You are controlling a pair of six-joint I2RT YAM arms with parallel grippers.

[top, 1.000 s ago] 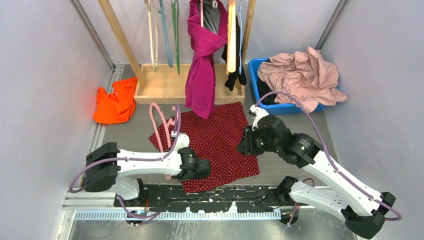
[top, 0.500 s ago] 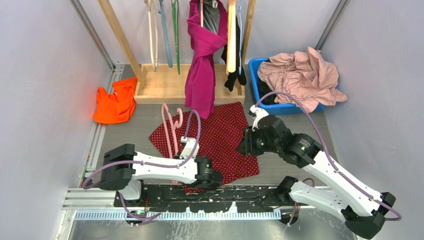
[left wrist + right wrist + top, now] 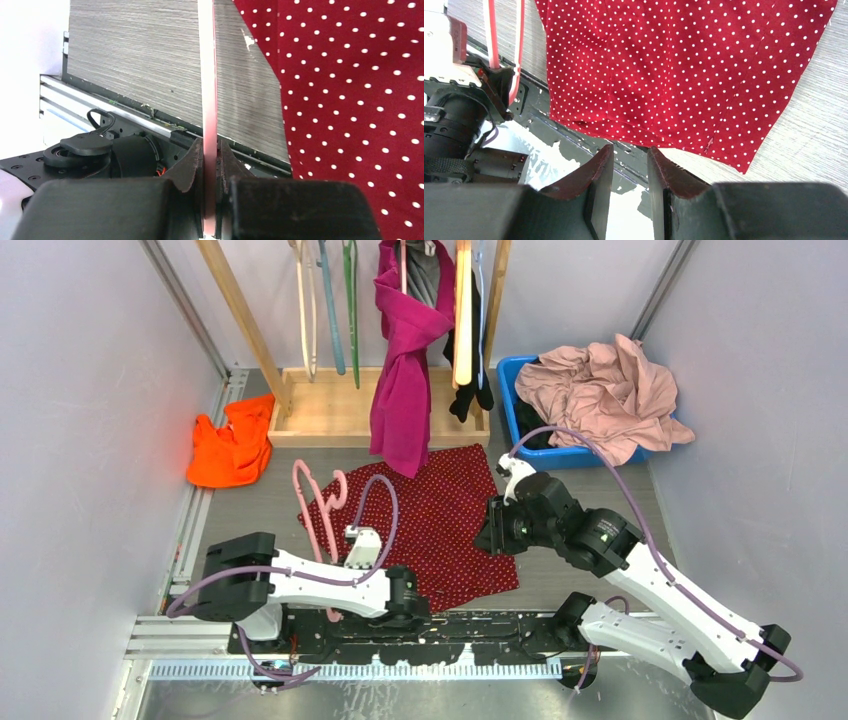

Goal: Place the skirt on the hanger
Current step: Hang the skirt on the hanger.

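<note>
So, the hanger (image 3: 207,75) has been swung back toward 9 o'clock by the left claw (image 3: 210,150) clenched on it, while the skirt (image 3: 440,520) is left flat on the table (image 3: 250,510) with the right claw (image 3: 630,155) parted and empty at its 3 o'clock edge, so threading probably isn't started.

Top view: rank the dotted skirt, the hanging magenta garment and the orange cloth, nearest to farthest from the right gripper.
From the right gripper:
1. The skirt, spread flat just to its left.
2. The magenta garment, hanging farther back and to the left.
3. The orange cloth, crumpled at the far left side.
</note>
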